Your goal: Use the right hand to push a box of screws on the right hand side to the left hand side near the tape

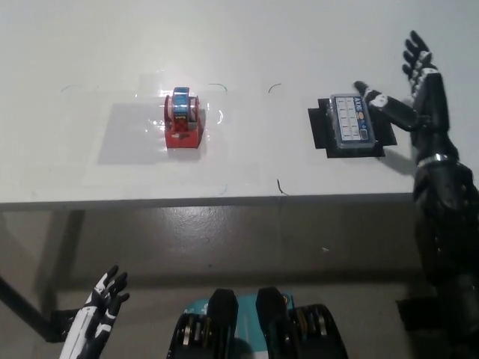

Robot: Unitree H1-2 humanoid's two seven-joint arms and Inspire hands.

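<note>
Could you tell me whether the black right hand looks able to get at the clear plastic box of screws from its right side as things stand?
Probably yes: the black right hand is open beside the clear plastic box of screws, with nothing between them on the white table.

The box of screws [350,123] is a flat clear plastic case, rectangular, w/ a grid of small compartments and a blue label strip along its right side. It lies flat on a black mat on the right part of the table, long side running from front edge to back, nearer the front edge. The tape [183,119] is a red dispenser w/ a blue roll on top, standing upright on the left part, well apart from the box.
</note>
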